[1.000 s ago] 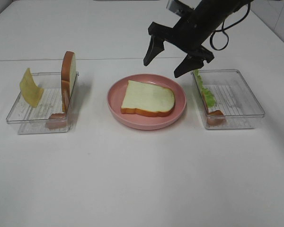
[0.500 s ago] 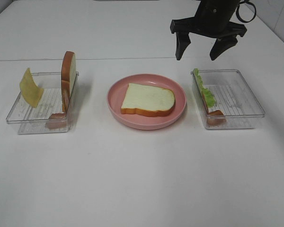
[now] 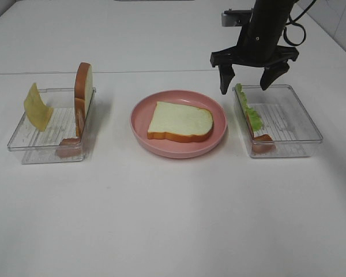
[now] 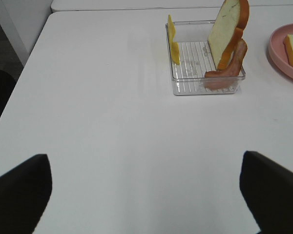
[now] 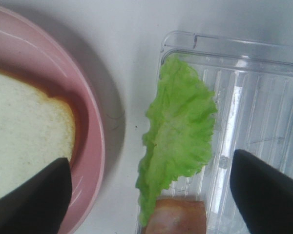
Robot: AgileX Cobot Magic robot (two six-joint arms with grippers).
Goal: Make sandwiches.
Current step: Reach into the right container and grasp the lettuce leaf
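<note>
Right end effector (image 3: 245, 86), black jaws spread and empty, has swung from above the round pink plate (image 3: 179, 152) to hover over the ruffled green lettuce leaf (image 3: 251, 115) — propped in the clear plastic tray (image 3: 291, 124) beside that plate — probably the sandwich's next layer.

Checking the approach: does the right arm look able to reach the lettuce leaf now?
Probably yes: the right end effector hangs open directly above the lettuce leaf, leaning on the wall of its clear tray, with nothing between them.
</note>
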